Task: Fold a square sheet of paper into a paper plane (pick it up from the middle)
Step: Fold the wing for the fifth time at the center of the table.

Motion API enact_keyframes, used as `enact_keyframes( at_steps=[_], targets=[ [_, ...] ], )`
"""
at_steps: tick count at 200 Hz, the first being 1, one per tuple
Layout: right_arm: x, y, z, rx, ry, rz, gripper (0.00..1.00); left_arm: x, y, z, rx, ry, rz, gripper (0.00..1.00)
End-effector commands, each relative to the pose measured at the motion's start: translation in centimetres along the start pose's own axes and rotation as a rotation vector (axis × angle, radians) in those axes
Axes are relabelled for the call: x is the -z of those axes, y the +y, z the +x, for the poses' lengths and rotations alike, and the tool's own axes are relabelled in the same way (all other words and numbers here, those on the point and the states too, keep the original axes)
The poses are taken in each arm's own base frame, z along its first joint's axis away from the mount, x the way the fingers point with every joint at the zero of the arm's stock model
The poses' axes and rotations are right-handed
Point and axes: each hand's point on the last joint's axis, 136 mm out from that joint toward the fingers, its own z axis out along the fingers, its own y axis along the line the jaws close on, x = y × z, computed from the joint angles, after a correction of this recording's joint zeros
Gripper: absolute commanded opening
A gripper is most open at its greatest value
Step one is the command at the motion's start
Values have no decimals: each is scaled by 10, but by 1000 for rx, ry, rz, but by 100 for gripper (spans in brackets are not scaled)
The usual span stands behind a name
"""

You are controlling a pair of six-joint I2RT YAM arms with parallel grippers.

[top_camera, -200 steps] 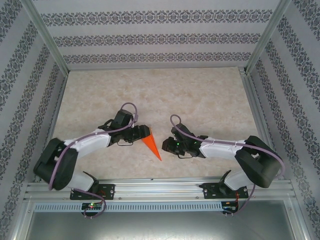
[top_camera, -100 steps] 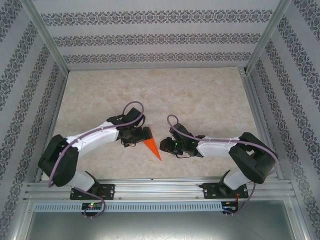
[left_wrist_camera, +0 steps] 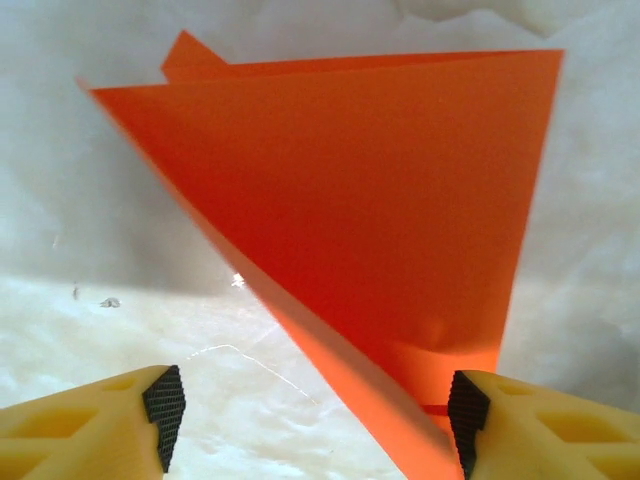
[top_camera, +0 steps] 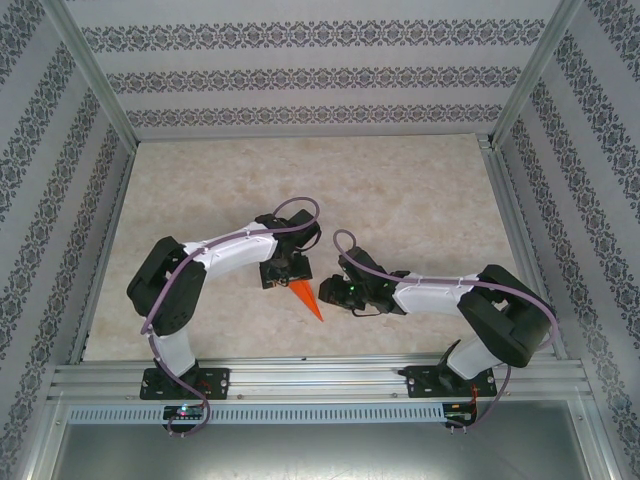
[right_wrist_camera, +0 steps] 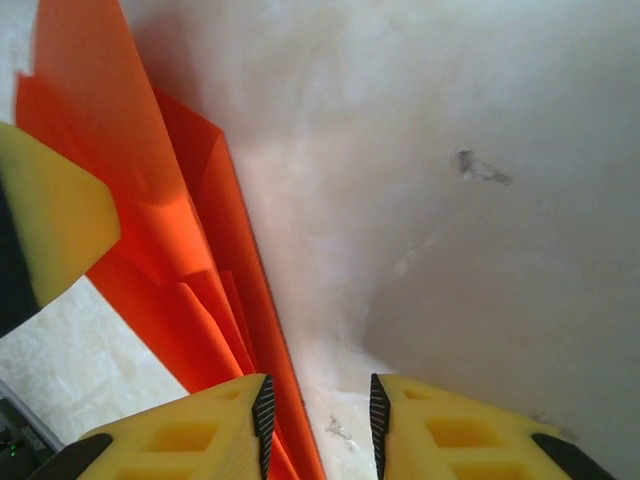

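Observation:
The orange-red sheet of paper (top_camera: pixel 310 300) lies folded into a slim pointed dart near the table's front, tip toward the near edge. My left gripper (top_camera: pixel 287 276) hangs over its wide end. In the left wrist view the left gripper (left_wrist_camera: pixel 315 418) is open wide. The folded paper (left_wrist_camera: pixel 380 200) runs between its jaws, close to the right pad (left_wrist_camera: pixel 465 420). My right gripper (top_camera: pixel 328 291) sits just right of the paper. In the right wrist view the right gripper (right_wrist_camera: pixel 320 425) is narrowly open, with the paper's long edge (right_wrist_camera: pixel 250 290) beside its left pad (right_wrist_camera: pixel 262 420) and bare table in the gap.
The marbled tabletop (top_camera: pixel 400 190) stretches behind both arms, bounded by patterned walls and metal frame posts (top_camera: pixel 95 80). An aluminium rail (top_camera: pixel 320 375) runs along the near edge at the arm bases. The left gripper's yellow finger (right_wrist_camera: pixel 50 220) stands against the paper.
The left arm swung right and turned its gripper over the paper's wide end; its jaws widened, then narrowed a little. The right gripper edged left toward the paper and opened slightly.

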Motion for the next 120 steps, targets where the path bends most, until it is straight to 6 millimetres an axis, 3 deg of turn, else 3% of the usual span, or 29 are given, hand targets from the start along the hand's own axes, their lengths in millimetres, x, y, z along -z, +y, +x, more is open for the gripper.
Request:
enact_keyframes(
  at_steps=[1, 65, 120],
  targets=[
    [0, 17, -4, 52, -5, -36, 33, 10, 19, 7, -3, -8, -60, 65],
    [-4, 32, -3, 110, 12, -68, 41, 13, 28, 11, -2, -79, 26, 42],
    [-12, 45, -4, 170, 48, -83, 46, 1, 36, 14, 2, -76, 45, 39]
  ],
)
